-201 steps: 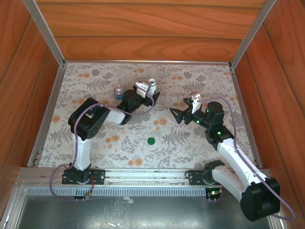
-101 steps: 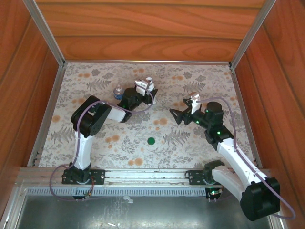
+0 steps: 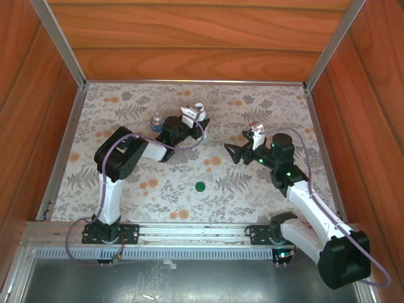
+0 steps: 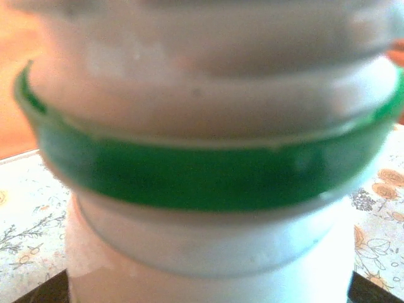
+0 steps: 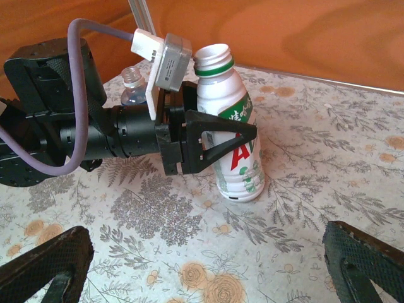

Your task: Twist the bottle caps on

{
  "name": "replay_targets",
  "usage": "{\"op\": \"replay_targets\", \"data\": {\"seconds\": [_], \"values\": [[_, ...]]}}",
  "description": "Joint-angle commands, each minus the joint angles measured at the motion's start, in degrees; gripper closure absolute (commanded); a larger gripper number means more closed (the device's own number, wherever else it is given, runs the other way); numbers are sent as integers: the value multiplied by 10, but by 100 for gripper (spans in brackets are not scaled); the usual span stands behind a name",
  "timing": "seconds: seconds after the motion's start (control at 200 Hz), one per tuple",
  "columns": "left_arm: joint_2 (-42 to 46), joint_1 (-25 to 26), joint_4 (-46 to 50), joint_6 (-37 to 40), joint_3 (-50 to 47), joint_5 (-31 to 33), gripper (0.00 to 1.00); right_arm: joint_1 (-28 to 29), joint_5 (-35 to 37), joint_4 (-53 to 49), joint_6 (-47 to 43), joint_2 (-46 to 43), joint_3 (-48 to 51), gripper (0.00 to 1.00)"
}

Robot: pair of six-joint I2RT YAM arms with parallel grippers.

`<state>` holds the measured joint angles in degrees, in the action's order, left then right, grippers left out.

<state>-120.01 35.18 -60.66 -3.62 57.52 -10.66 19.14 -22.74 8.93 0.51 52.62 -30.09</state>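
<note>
Left gripper [image 3: 199, 120]: it is clamping its jaws on the white bottle [image 5: 227, 88], upper centre of the overhead view, one finger on each side of the body just below the shoulder.
Why held there: judging by the grip, it is bracing the bottle upright so a cap can be twisted on without it spinning or tipping.
White bottle mouth: it is standing open and uncapped, the threads facing up.
Left wrist view: the bottle's white ridges and a green band [image 4: 202, 177] are sitting very close to the lens.
Right gripper [image 3: 231, 153]: it is hanging with jaws spread wide and nothing between them, right of centre, facing the bottle.
Green cap [image 3: 200, 187]: it is lying alone on the flowered table [image 3: 126, 202], lower centre, well apart from both grippers.
Clear bottle [image 3: 156, 120]: it is standing uncapped just left of the left gripper.
Next step, likely: the right gripper is needing to fetch the green cap.
</note>
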Motion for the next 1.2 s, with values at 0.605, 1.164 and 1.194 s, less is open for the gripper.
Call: {"op": "replay_targets", "data": {"seconds": [0.605,1.164,1.194], "values": [[197,-9,-11,60,-203,-141,49,57,25,-31,-15,-5,-8,0],[192,-15,25,82,-233,-272,49,125,85,-43,-25,24,-17,0],[187,-15,27,82,-231,-273,48,125,87,-42,-26,25,-17,0]]}}
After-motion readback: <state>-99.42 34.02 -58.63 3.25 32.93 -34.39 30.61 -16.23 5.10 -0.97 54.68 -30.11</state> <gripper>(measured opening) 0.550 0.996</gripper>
